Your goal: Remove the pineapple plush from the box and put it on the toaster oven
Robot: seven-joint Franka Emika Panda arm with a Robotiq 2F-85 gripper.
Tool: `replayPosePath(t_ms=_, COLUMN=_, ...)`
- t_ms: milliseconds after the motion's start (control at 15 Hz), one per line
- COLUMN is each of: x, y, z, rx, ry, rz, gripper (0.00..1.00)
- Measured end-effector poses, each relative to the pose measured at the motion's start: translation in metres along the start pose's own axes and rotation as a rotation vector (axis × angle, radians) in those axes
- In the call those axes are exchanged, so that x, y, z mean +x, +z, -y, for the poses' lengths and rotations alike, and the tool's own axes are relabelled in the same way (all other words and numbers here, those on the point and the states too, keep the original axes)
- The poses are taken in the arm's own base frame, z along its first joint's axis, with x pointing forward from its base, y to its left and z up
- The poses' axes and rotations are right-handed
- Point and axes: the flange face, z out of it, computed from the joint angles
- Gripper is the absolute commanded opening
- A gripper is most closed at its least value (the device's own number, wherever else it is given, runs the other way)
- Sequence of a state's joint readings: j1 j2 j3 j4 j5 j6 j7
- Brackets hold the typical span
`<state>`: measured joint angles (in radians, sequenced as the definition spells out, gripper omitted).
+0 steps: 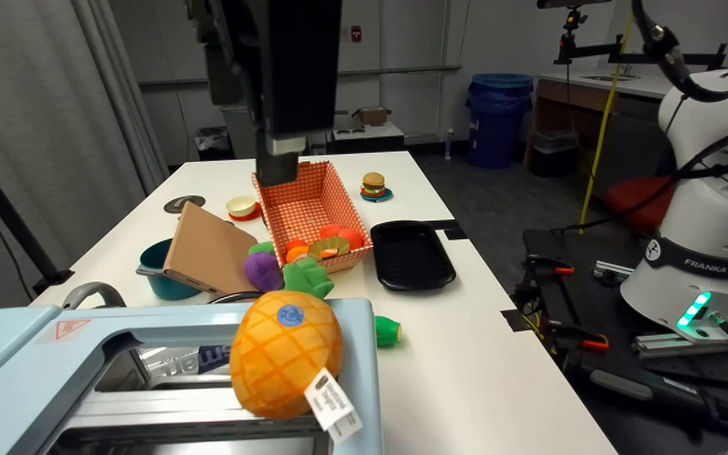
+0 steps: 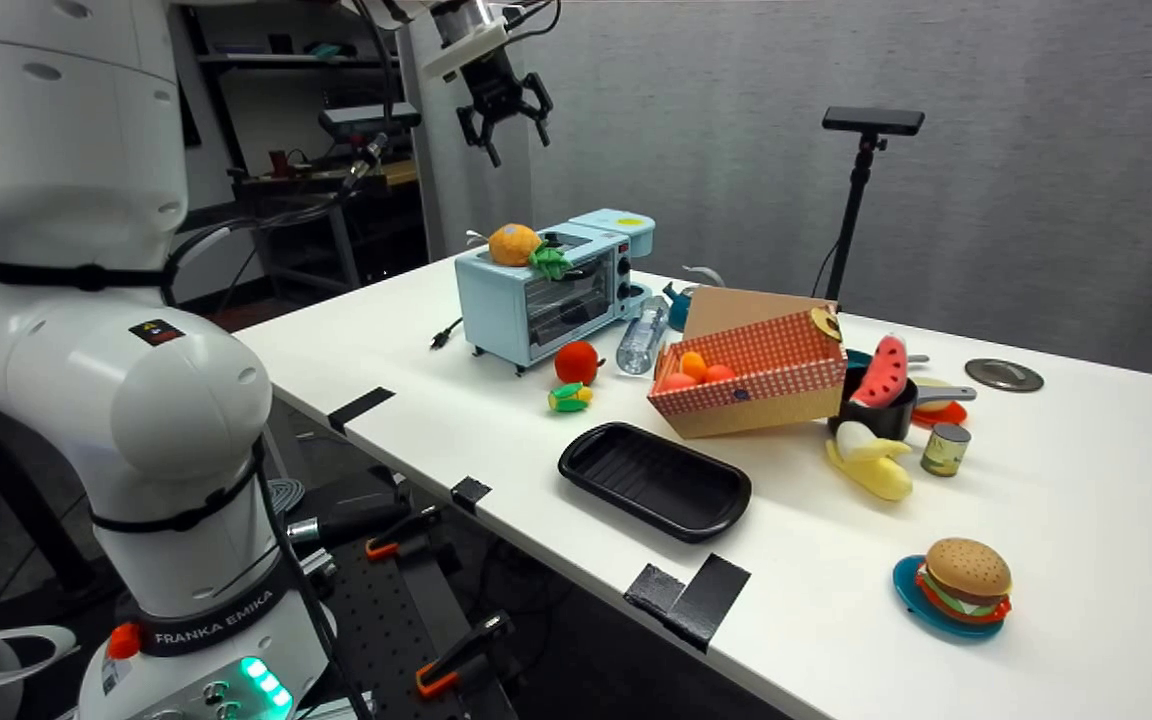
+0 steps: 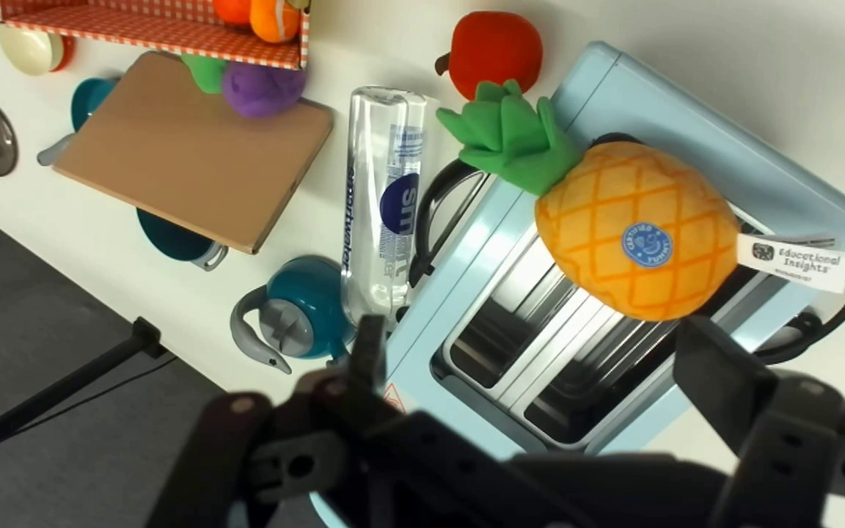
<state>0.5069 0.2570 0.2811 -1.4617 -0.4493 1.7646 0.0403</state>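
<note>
The orange-yellow pineapple plush lies on its side on top of the pale blue toaster oven. Its green leafy top hangs over one edge. Both also show in both exterior views, the plush and the oven. The red-checked box sits tilted on the table and holds orange and red toy fruit. It also shows in an exterior view and partly in the wrist view. My gripper is open and empty, well above the oven. Its spread fingers touch nothing.
A clear water bottle, a teal kettle and a red toy fruit stand close to the oven. A brown board leans by the box with a purple plush. A black tray lies near the table edge.
</note>
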Motion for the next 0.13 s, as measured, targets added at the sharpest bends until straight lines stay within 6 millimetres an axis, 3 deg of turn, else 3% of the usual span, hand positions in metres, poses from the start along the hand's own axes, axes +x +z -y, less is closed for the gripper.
replayPosePath(t_ms=133, x=0.0002, y=0.0005, z=0.0001, rx=0.000, ry=0.000, rz=0.001, gripper=1.00)
